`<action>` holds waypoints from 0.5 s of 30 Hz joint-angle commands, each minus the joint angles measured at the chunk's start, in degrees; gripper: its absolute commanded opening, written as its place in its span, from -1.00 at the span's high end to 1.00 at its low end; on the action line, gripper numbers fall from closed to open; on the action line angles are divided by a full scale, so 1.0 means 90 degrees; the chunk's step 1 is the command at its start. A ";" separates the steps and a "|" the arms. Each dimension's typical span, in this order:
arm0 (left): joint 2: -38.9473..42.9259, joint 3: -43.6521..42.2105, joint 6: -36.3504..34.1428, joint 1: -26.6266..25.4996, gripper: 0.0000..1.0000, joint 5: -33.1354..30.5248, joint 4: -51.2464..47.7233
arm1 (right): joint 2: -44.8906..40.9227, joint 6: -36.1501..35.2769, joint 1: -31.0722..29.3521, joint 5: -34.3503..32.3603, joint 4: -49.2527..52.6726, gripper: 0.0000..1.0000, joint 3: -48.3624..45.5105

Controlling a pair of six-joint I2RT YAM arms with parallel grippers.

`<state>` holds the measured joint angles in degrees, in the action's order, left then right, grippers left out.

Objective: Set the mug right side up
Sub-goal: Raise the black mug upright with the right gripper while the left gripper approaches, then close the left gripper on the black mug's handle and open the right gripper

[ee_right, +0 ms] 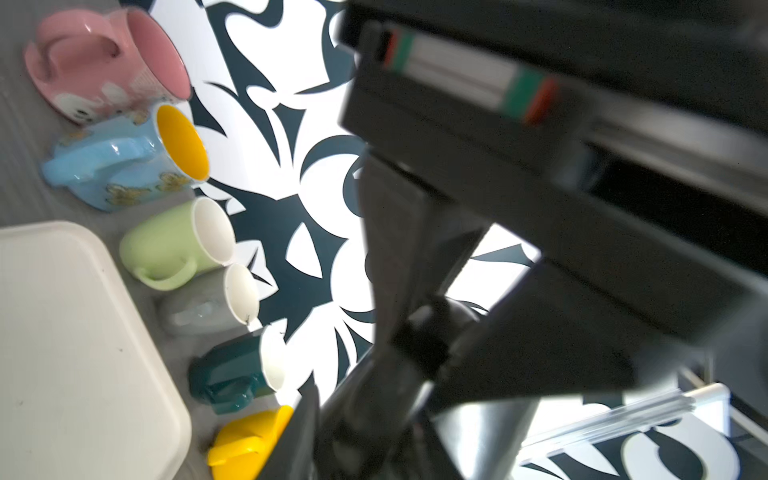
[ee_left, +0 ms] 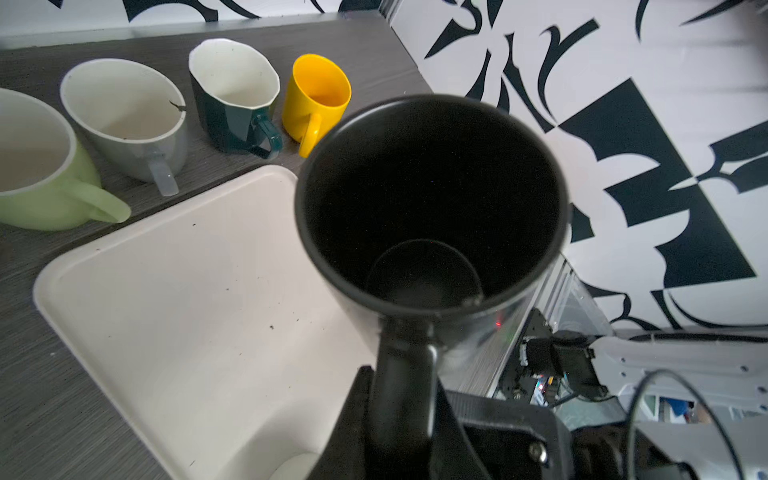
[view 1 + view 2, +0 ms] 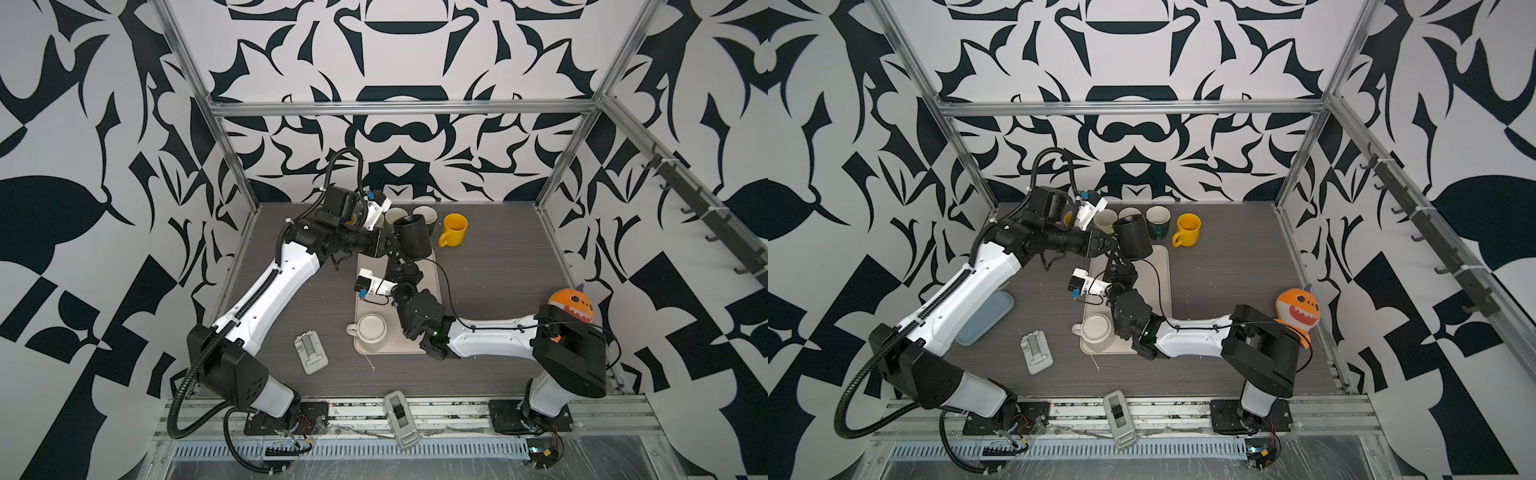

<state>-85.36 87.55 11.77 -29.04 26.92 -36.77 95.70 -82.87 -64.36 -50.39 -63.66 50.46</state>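
Note:
A black mug (image 3: 411, 237) hangs mouth up and slightly tilted above the far end of the cream tray (image 3: 370, 262). My left gripper (image 3: 392, 245) is shut on its handle; in the left wrist view the handle runs between the jaws of the gripper (image 2: 401, 395) and the mug's dark inside (image 2: 428, 199) faces the camera. My right gripper (image 3: 401, 266) sits just beside the mug. The right wrist view is blurred: the right gripper's fingers (image 1: 299, 419) flank a dark part of the mug, and no grip can be made out.
A cream mug (image 3: 372, 332) stands bottom up on the tray's near end. A row of upright mugs lines the back, ending in a yellow one (image 3: 455, 228). A grey holder (image 3: 311, 351) lies left of the tray, an orange shark toy (image 3: 571, 305) far right.

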 commanded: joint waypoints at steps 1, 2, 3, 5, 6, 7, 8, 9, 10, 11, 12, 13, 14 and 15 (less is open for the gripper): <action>0.0374 -0.0280 0.0331 0.0033 1.00 -0.0487 0.0676 | -0.0424 0.0255 -0.0032 -0.0213 -0.0736 -0.01 0.0080; 0.0417 -0.0329 0.0376 0.0033 1.00 -0.0639 0.0772 | -0.0473 0.0339 -0.0035 -0.0301 -0.0688 -0.07 0.0039; 0.0456 -0.0381 0.0424 0.0039 1.00 -0.0809 0.0856 | -0.0513 0.0434 -0.0037 -0.0395 -0.0608 -0.13 -0.0005; 0.0526 -0.0466 0.0505 0.0038 1.00 -0.1164 0.1007 | -0.0637 0.0737 -0.0036 -0.0573 -0.0460 -0.21 -0.0092; 0.0574 -0.0522 0.0547 0.0043 1.00 -0.1345 0.1102 | -0.0741 0.0983 -0.0038 -0.0672 -0.0244 -0.24 -0.0146; 0.0617 -0.0580 0.0548 0.0051 1.00 -0.1497 0.1176 | -0.0848 0.1244 -0.0040 -0.0731 0.0028 -0.26 -0.0181; 0.0668 -0.0638 0.0571 0.0044 1.00 -0.1693 0.1262 | -0.1017 0.1613 -0.0041 -0.0787 0.0371 -0.29 -0.0232; 0.0717 -0.0689 0.0596 0.0052 1.00 -0.1947 0.1320 | -0.1198 0.2043 -0.0041 -0.0806 0.0828 -0.31 -0.0289; 0.0766 -0.0741 0.0597 0.0052 1.00 -0.2130 0.1377 | -0.1368 0.2450 -0.0037 -0.0792 0.1324 -0.33 -0.0312; 0.0832 -0.0811 0.0597 0.0052 1.00 -0.2358 0.1471 | -0.1605 0.3024 -0.0035 -0.0743 0.1911 -0.35 -0.0339; 0.0926 -0.0914 0.0597 0.0052 1.00 -0.2623 0.1575 | -0.1828 0.3620 -0.0039 -0.0646 0.2510 -0.36 -0.0342; 0.1003 -0.1010 0.0592 0.0052 1.00 -0.2824 0.1668 | -0.2012 0.4234 -0.0037 -0.0522 0.3072 -0.37 -0.0316; 0.1109 -0.1141 0.0579 0.0057 1.00 -0.3089 0.1789 | -0.2224 0.4867 -0.0002 -0.0351 0.3854 -0.37 -0.0260; 0.1222 -0.1272 0.0552 0.0060 1.00 -0.3392 0.1907 | -0.2419 0.5513 0.0051 -0.0129 0.4469 -0.37 -0.0182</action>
<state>-79.68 76.84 16.47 -28.82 4.86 -28.88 78.61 -54.70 -64.47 -54.28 -41.95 47.40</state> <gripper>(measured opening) 0.185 0.684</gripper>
